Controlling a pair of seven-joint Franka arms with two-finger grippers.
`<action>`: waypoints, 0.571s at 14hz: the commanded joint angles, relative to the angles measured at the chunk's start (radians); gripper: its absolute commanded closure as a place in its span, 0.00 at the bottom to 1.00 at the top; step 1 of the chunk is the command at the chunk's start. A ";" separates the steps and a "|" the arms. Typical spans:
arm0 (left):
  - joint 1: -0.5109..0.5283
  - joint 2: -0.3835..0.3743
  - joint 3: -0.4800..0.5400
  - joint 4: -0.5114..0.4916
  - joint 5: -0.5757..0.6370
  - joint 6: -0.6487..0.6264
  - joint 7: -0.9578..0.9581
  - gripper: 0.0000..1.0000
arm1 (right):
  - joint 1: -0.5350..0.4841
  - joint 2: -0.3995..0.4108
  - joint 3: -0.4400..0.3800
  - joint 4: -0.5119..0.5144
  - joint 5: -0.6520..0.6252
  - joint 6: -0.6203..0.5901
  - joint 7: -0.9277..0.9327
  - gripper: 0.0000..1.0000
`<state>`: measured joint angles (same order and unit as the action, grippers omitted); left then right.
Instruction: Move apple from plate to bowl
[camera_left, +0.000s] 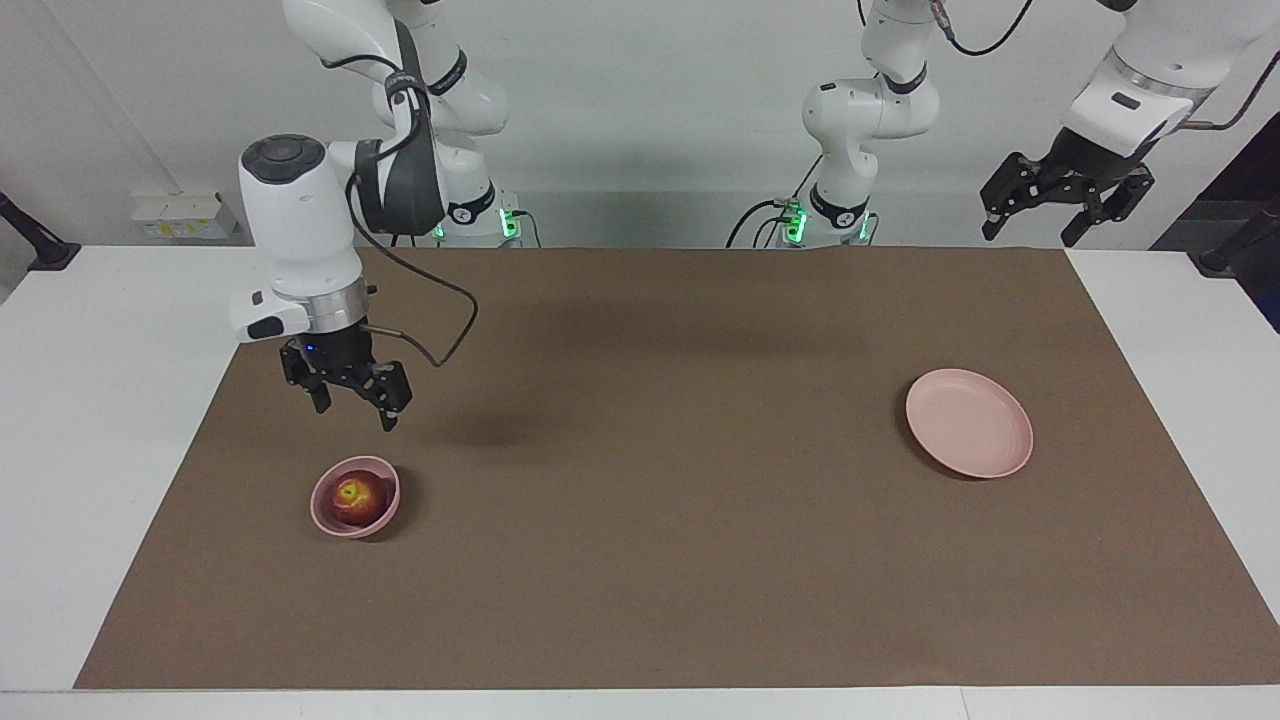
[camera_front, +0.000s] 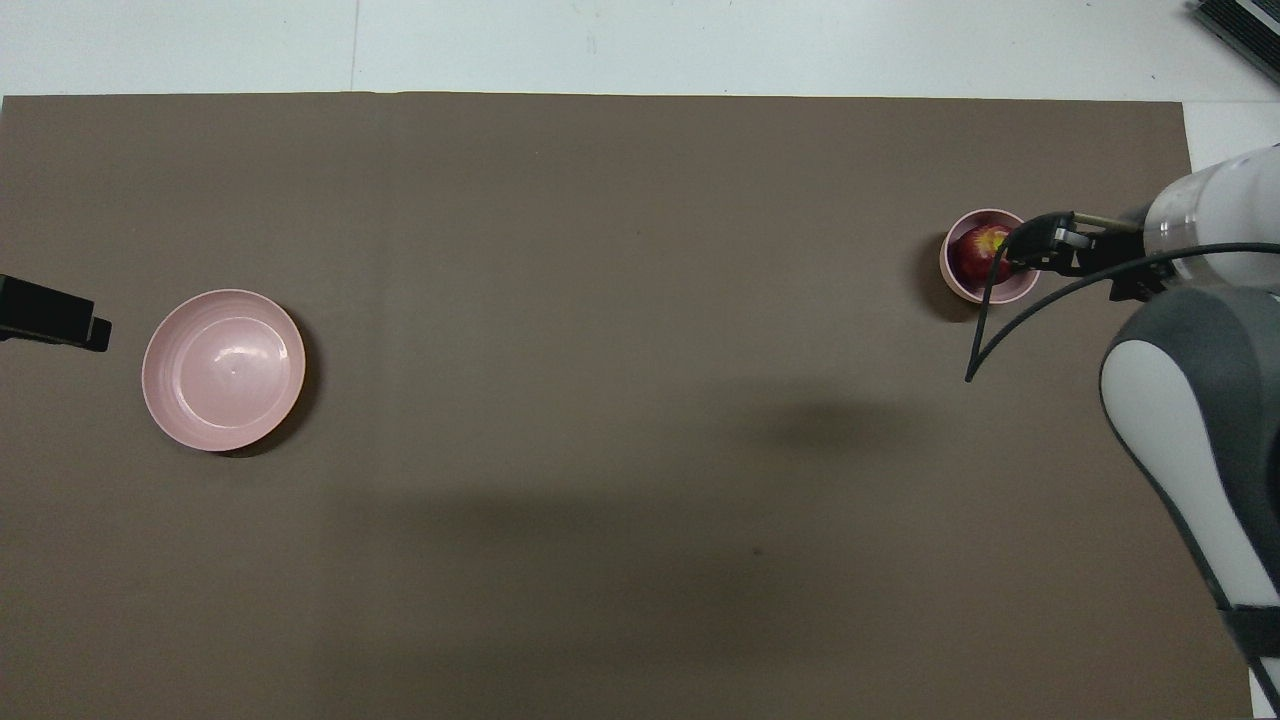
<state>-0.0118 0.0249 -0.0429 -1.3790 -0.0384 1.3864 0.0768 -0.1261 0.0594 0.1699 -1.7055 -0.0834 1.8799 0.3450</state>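
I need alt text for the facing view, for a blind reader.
An apple lies in a small pink bowl on a brown mat; the right claw hangs open above it. The pink plate is empty; the left claw waits, open.

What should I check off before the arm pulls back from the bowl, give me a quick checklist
1. Apple sits inside the bowl: ok.
2. Right gripper holds nothing, fingers spread: ok.
3. Right gripper is raised above the bowl, not touching rim or apple: ok.
4. Plate at the left arm's end of the brown mat has nothing on it: ok.
5. Left gripper waits raised off that end, open, away from the plate: ok.
6. Apple settled and will not roll out: probably ok, it lies below the rim, though one moment cannot prove stillness: cannot tell.
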 joint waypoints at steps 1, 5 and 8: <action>0.009 -0.002 -0.002 0.017 -0.017 -0.023 0.000 0.00 | -0.017 -0.064 -0.006 0.003 0.034 -0.094 -0.105 0.00; 0.009 -0.002 -0.002 0.017 -0.017 -0.023 0.000 0.00 | -0.033 -0.063 -0.045 0.128 0.140 -0.292 -0.118 0.00; 0.009 -0.002 -0.002 0.017 -0.017 -0.023 0.000 0.00 | -0.029 -0.079 -0.062 0.164 0.120 -0.375 -0.164 0.00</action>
<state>-0.0118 0.0249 -0.0429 -1.3790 -0.0384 1.3856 0.0768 -0.1426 -0.0184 0.1036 -1.5652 0.0188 1.5446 0.2343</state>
